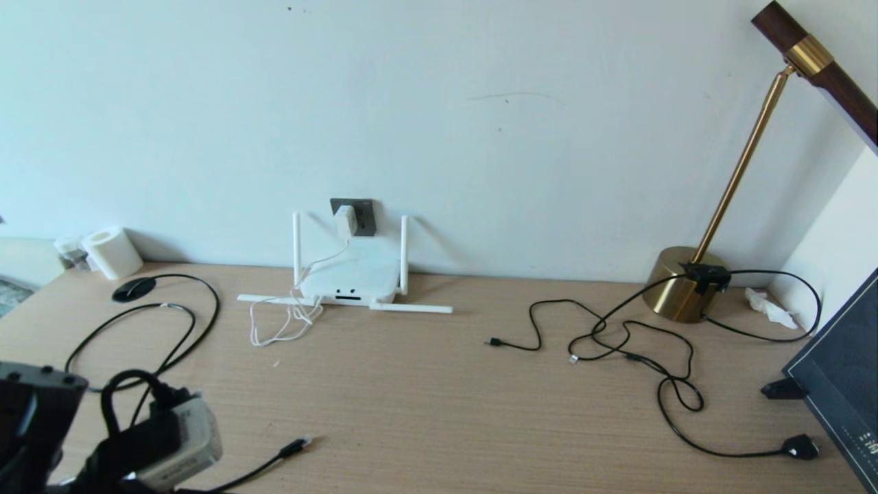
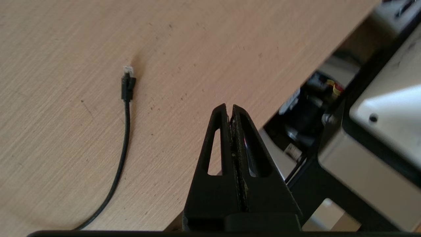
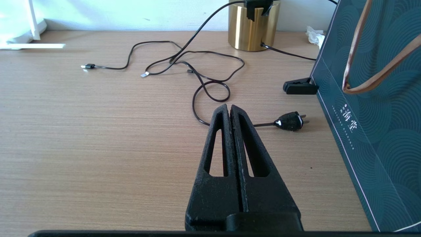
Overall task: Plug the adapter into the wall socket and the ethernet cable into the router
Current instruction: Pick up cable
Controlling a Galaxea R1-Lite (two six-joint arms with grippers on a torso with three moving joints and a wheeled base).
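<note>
The white adapter (image 1: 345, 219) sits in the dark grey wall socket (image 1: 362, 214) above the desk, and its thin white cord hangs down past the router (image 1: 351, 278). That flat white box stands against the wall with two antennas up and two lying flat. The ethernet cable (image 1: 296, 447) lies loose near the desk's front edge, its clear-tipped plug (image 2: 127, 85) far from the router. My left gripper (image 2: 230, 108) is shut and empty over the front edge, to one side of that plug. My right gripper (image 3: 230, 108) is shut with nothing in it, low over the right side of the desk.
Thin black cords (image 1: 617, 336) tangle across the right side, ending in a black two-pin plug (image 3: 291, 121). A brass lamp base (image 1: 679, 285) stands at the back right, beside a dark teal bag (image 3: 371, 115). At the back left is a white roll (image 1: 112, 252).
</note>
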